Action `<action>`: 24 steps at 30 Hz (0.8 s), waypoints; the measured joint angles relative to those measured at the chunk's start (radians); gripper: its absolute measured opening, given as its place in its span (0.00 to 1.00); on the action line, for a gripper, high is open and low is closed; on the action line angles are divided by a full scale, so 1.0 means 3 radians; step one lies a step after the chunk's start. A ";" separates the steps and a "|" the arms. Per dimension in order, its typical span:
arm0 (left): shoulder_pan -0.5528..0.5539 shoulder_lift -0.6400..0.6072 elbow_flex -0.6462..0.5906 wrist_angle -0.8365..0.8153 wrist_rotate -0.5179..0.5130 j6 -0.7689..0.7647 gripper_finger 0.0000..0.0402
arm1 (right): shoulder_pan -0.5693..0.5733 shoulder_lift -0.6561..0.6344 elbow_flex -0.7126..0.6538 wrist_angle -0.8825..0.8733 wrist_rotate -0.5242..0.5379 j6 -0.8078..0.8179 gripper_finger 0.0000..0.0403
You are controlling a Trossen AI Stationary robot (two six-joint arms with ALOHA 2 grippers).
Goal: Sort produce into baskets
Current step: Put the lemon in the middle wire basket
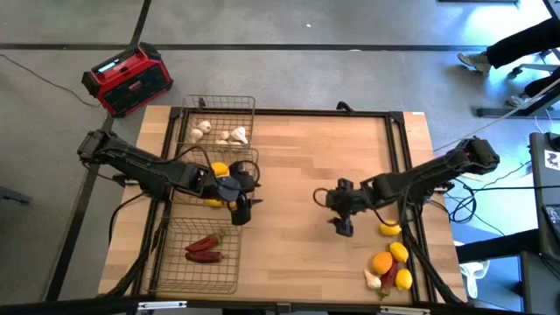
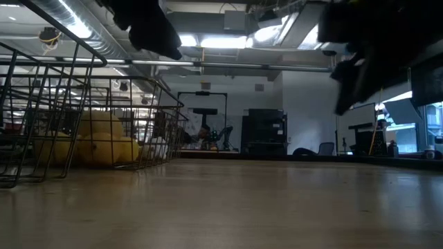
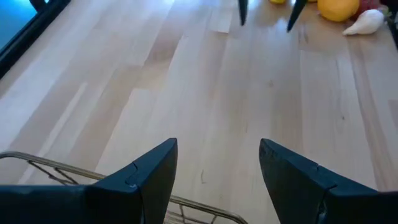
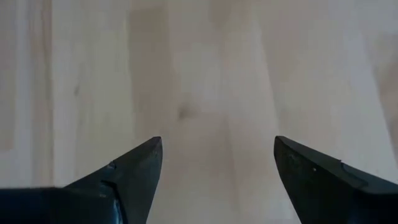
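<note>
Right pincer [image 1: 340,226] wide open, empty, loose produce [image 1: 390,262] well beside it.

Surroundings beyond the sorting job

A red-and-black box [image 1: 128,79] is sitting on the grey floor [image 1: 289,35] just off the far left corner of the light wooden table [image 1: 297,175], with a thin cable [image 1: 35,74] trailing past it. A person's legs and shoes [image 1: 503,52] are showing at the far right, and ceiling lights [image 2: 214,41] are glowing over dark room equipment [image 2: 266,131].
</note>
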 joint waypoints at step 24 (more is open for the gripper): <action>0.0051 0.0000 -0.0046 0.0134 -0.0034 0.0113 0.56 | 0.1180 0.0000 0.0193 -0.2144 -0.0260 0.2135 0.75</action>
